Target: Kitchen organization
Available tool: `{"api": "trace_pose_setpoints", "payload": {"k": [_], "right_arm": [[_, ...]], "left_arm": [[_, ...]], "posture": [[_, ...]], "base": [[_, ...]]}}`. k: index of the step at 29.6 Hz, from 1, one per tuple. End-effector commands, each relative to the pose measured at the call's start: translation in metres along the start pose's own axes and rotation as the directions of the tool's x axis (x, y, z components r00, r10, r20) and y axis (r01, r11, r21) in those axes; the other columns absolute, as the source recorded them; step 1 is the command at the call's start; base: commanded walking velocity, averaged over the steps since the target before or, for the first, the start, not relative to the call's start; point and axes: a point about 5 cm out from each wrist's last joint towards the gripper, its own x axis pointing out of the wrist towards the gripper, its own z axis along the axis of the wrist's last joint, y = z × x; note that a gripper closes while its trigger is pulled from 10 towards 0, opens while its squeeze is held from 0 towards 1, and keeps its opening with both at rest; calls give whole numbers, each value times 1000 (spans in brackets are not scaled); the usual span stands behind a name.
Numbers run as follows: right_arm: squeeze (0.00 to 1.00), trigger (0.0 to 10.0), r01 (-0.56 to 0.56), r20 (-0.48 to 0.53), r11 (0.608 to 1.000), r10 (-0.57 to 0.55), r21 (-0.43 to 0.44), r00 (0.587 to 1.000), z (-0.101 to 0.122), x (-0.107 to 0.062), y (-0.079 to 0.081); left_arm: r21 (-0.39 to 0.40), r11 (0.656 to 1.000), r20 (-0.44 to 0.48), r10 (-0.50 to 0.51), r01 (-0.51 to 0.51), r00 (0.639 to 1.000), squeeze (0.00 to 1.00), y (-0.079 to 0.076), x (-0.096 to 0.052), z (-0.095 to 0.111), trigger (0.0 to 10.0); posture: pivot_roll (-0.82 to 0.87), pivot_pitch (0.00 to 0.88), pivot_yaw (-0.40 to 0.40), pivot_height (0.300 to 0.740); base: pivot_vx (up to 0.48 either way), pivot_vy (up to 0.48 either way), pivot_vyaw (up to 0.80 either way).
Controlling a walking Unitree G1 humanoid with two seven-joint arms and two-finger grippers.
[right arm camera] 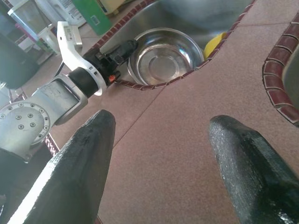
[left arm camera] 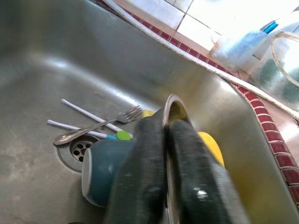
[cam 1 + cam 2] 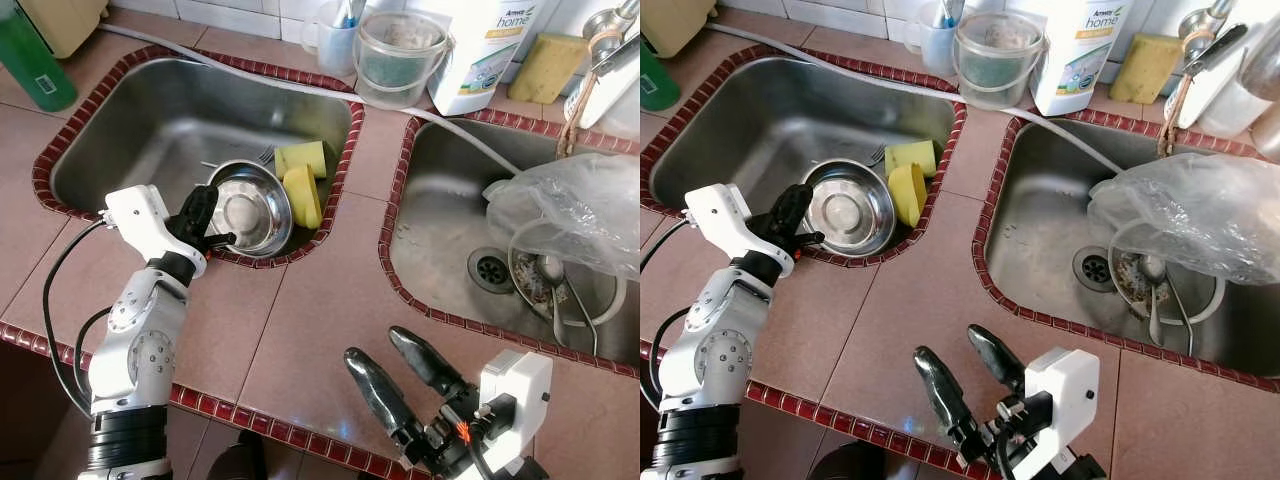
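Nearest the robot, the right gripper [image 3: 400,366] hovers over the pinkish tiled worktop [image 3: 330,300] by its red-tiled front edge, its two black fingers spread wide apart and holding nothing. A little farther, on the robot's left, the left gripper [image 3: 205,222] reaches over the near rim of the left stainless steel sink [image 3: 130,140] and is clenched on the rim of the round stainless steel bowl [image 3: 250,208]; the left wrist view shows its fingers [image 2: 145,172] pressed on either side of the thin metal edge. The bowl stands tilted against the sink's near right corner. Just beside it lie a yellow bowl and a yellow-green cup. On the sink floor under the bowl lies a dark teal cup [image 2: 100,170] on its side, near the drain, with a metal fork [image 2: 96,127] and two thin white sticks [image 2: 81,112].

In the right stainless steel sink [image 3: 440,220], a crumpled clear plastic bag [image 3: 570,210] lies over the drain area and some metal utensils. Along the back wall stand a clear plastic bucket [image 3: 400,55], a white detergent bottle [image 3: 485,50], a yellow sponge block [image 3: 548,66] and, far left, a green bottle [image 3: 30,60].
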Motion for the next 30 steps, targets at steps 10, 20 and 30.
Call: {"api": "trace_pose_setpoints", "payload": {"k": [10, 20, 30], "right_arm": [[0, 10000, -4, 13, 1000, 4, -4, 1000, 4, -2, 3], [0, 10000, 0, 45, 1000, 1, -19, 999, 4, 7, -2], [0, 10000, -24, 94, 999, 26, -28, 995, 7, 25, -10]], "left_arm": [[-43, 999, -32, 4, -5, 999, 1000, 9, -6, -7, 10000], [210, 977, -49, -33, 43, 998, 1000, 13, -9, -2, 10000], [356, 932, -14, -67, 68, 998, 1000, 15, -13, 11, 10000]], "posture": [[-155, 362, 29, 740], [-124, 332, 39, 740], [-89, 284, 37, 740]], "base": [[0, 0, 0], [0, 0, 0], [0, 0, 0]]}}
